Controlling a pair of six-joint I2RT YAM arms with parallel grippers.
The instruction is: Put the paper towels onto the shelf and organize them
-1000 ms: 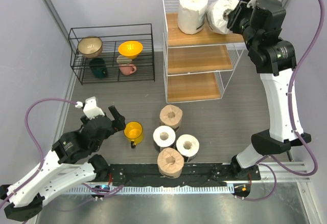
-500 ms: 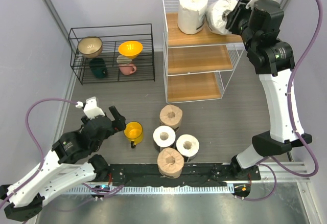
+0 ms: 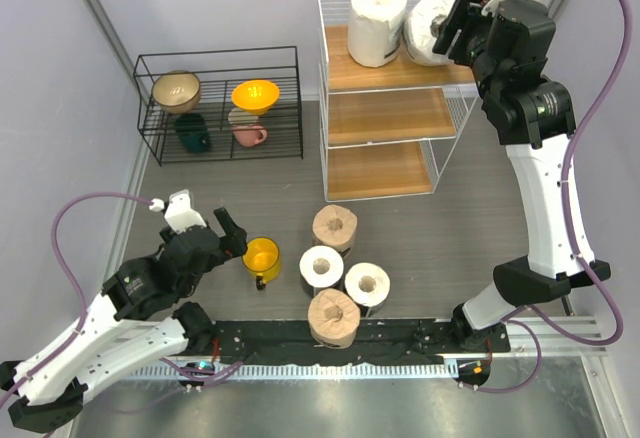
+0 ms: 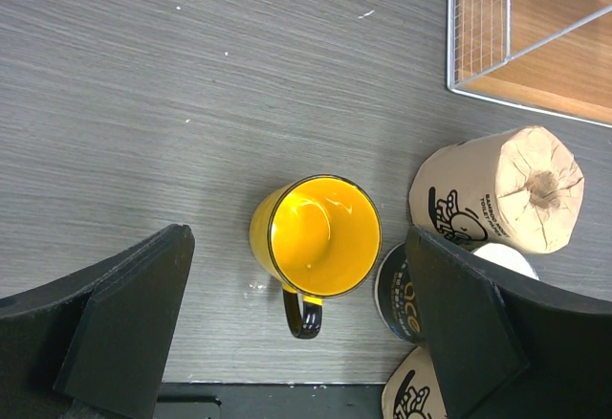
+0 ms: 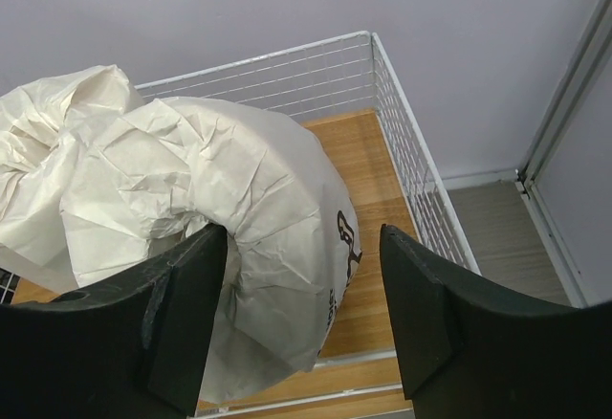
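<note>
Right gripper [image 5: 301,247] stands open, loosely astride the white paper roll [image 5: 191,180] lying on the shelf's [image 3: 385,116] top board; its arm [image 3: 545,188] reaches up, far right.

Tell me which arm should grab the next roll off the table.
Left, probably. The left gripper hangs open and low over the yellow cup, beside the four paper towels on the table. The right gripper is open too, but high at the shelf's top tier, a white roll between its fingers.
</note>
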